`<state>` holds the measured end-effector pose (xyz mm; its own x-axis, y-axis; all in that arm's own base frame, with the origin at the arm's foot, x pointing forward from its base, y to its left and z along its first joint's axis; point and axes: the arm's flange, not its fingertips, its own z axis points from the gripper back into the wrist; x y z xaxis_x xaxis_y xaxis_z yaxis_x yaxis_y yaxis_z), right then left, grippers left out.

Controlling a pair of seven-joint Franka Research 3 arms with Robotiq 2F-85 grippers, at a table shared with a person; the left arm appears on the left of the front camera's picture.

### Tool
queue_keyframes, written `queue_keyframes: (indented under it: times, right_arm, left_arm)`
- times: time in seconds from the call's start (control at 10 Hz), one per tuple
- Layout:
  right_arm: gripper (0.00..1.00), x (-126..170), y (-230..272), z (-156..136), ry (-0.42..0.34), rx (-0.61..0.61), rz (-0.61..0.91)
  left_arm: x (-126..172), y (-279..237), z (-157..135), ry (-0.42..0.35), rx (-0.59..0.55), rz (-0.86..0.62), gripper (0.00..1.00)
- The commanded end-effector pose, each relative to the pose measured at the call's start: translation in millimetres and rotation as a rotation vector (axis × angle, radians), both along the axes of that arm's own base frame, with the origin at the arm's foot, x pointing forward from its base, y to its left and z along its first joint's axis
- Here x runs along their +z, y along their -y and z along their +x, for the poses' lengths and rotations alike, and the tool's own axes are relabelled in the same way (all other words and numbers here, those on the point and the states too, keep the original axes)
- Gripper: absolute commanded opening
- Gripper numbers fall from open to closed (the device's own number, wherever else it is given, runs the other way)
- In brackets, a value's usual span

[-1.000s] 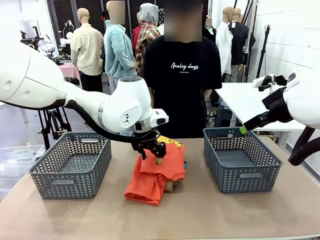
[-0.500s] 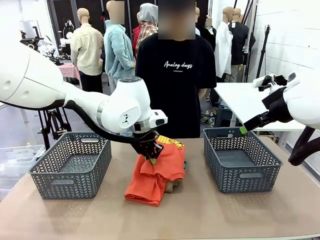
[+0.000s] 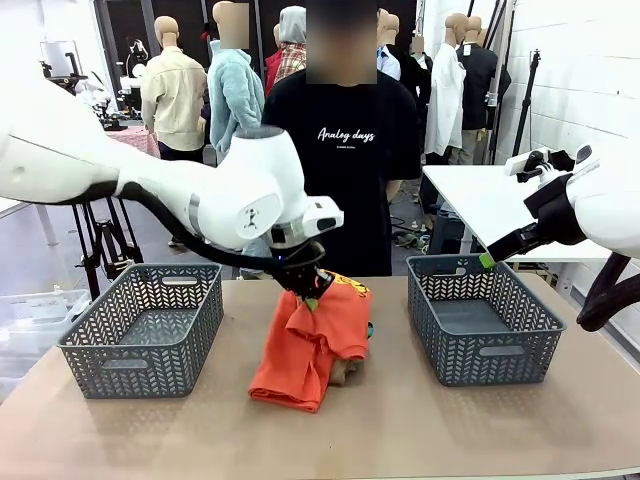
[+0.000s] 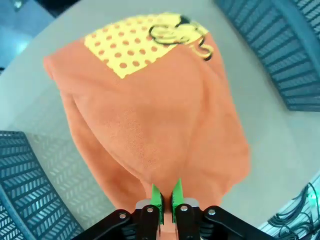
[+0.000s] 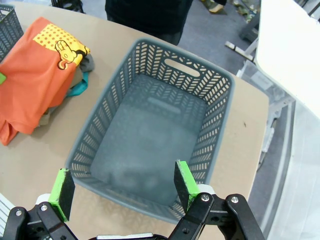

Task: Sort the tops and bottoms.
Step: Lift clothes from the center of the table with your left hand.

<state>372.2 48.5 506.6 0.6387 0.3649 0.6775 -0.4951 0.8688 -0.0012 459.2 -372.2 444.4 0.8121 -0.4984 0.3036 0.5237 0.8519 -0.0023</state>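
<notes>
The tops lie in a small pile at the table's middle. An orange-red T-shirt [image 3: 310, 345] [image 4: 150, 115] [image 5: 35, 75] with a yellow dotted print is uppermost. My left gripper [image 3: 312, 298] [image 4: 166, 192] is shut on a fold of it near its far end, and the cloth is drawn up into a peak. From under it peek a tan piece [image 3: 348, 372] [image 5: 47, 117], a teal edge [image 5: 80, 87] and a bit of grey [image 5: 89, 62]. Bottoms are hidden or out of view. My right gripper [image 5: 125, 182] hangs open and empty above the right basket.
A grey lattice basket [image 3: 140, 325] [image 4: 25, 190] stands left of the pile and another [image 3: 485, 315] [image 5: 150, 130] right of it; both look empty. A person in a black T-shirt [image 3: 345, 170] stands at the far edge behind the pile. Bare tabletop [image 3: 400, 430] lies in front.
My left gripper has shut on the orange-red T-shirt and risen a little, lifting its far end. The right arm has stayed still. The person has shifted slightly left.
</notes>
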Motion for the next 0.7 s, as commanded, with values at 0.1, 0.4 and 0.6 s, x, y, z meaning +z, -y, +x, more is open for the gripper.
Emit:
queue_keyframes:
  times: [0.1,0.4,0.6]
  right_arm:
    - [1.00,-2.0,0.1,2.0,-0.002,0.000,0.021]
    - [1.00,-2.0,0.1,2.0,-0.002,0.000,0.021]
    - [1.00,-2.0,0.1,2.0,-0.002,0.000,0.021]
  left_arm:
    - [71.9,-7.4,-34.6,0.073,-0.048,-0.001,0.00]
    - [83.5,0.4,-38.2,0.090,-0.029,-0.003,0.00]
    - [83.5,0.4,-38.2,0.090,-0.029,-0.003,0.00]
